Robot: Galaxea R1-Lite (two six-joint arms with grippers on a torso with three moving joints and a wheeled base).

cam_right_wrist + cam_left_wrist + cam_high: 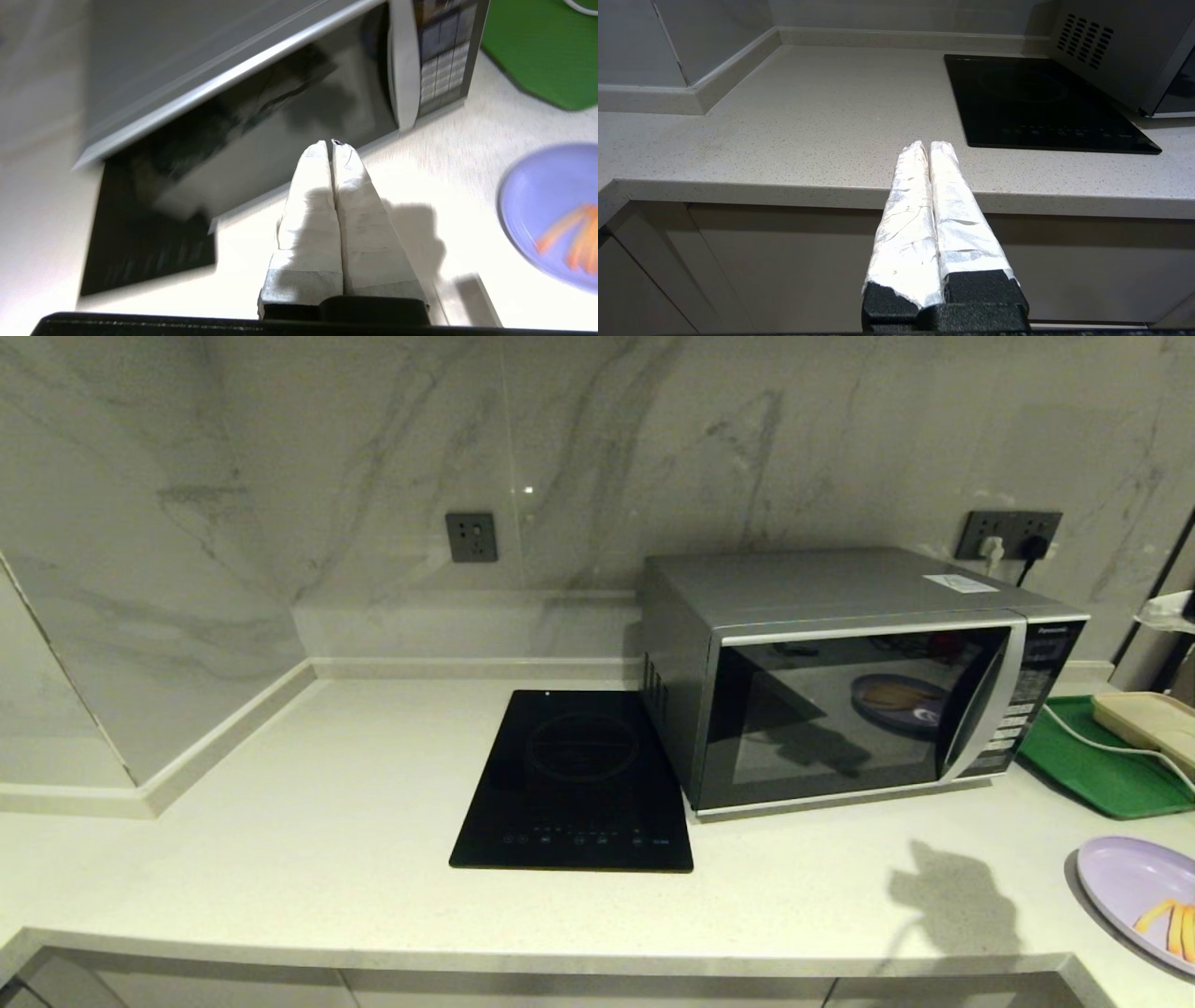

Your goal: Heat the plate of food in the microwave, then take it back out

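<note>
At the table's (280,821) near right edge lies the plate of food (1134,887), likely light, rigid, slick; its rim suits gripping. Only the right wrist view shows the right tool (332,143) clenched, empty, facing the shut microwave (840,691). Left tool (930,145) is parked, clenched.

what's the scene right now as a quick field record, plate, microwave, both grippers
plate of food: on counter, front right, outside the oven
microwave: door shut, beside the cooktop
right gripper: shut, empty, above counter facing the microwave door
left gripper: shut, empty, parked at the counter's front edge
green tray: right of microwave
</note>
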